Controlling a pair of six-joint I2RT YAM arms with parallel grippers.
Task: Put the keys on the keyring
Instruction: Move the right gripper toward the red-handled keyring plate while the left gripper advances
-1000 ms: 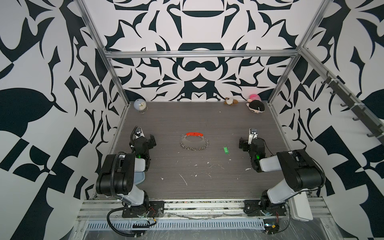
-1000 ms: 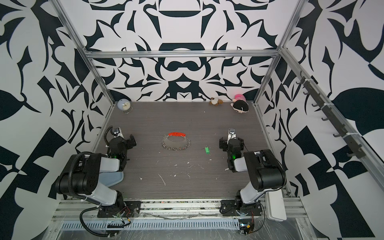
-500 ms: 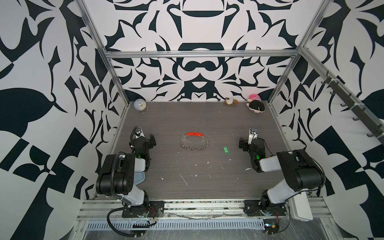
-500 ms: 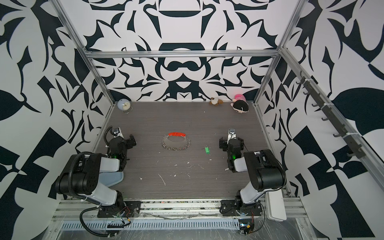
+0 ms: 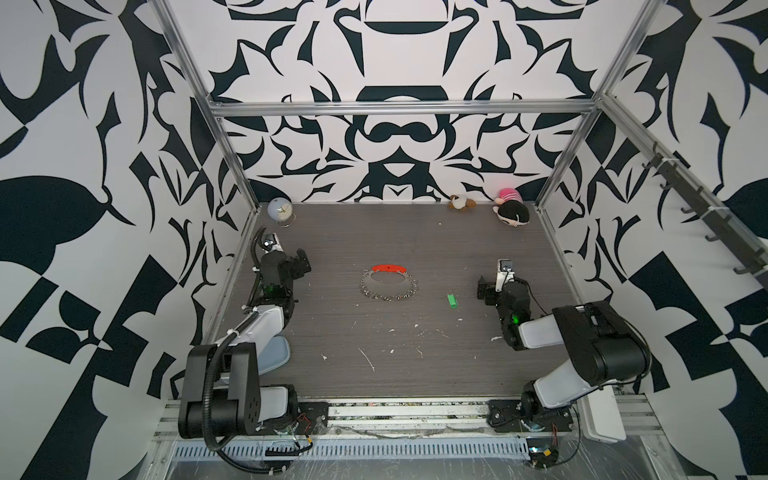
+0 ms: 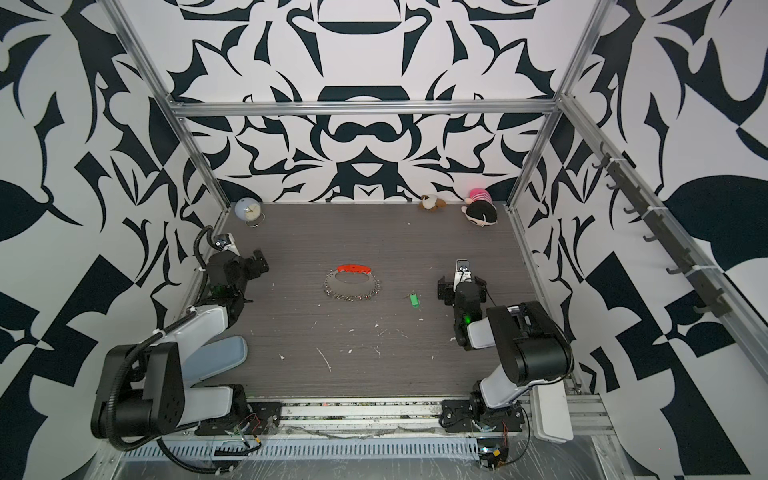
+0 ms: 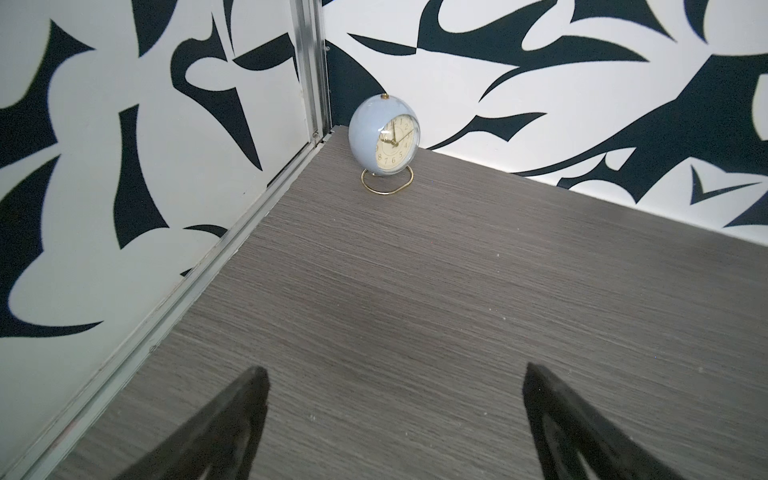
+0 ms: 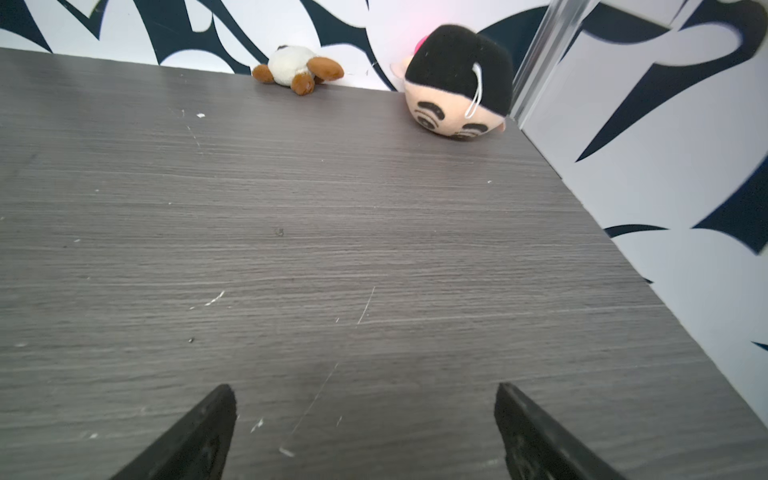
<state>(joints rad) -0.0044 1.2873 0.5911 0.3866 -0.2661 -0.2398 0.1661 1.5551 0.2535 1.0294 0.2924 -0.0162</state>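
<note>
Nearest the front edge of the grey wood-grain table (image 5: pixel 374 232), white scraps (image 5: pixel 368 357) lie scattered between the two arm bases. Further in, the left gripper (image 7: pixel 392 374) sits by the left edge and the right gripper (image 8: pixel 361 390) by the right edge. Both have their fingers spread wide with only bare tabletop between them, and neither touches anything. Each wrist view cuts the fingers off at the frame edge, so only the dark tips show.

The keys (image 5: pixel 451 301), a bright green tag, lie flat on the table in both top views (image 6: pixel 414 301). They are near the right gripper but apart from it, between it and the keyring (image 5: pixel 384 296). The tag's small ring is too fine to make out clearly. The keyring lies flat at the table's middle, well apart from both grippers. Its red-orange piece (image 5: pixel 388 269) is on the far side of the loop, with small silver rings strung along the near side.

At the far left corner stands a pale blue clock (image 7: pixel 384 141) on a gold wire foot. Its numerals are legible, but the small print on the dial is not. Along the far edge, toward the right corner, lie a brown-and-white plush (image 8: pixel 297 68) and a black-haired plush head (image 8: pixel 457 83).

Only the left gripper has risen since a second ago; the things on the table have not shifted.
</note>
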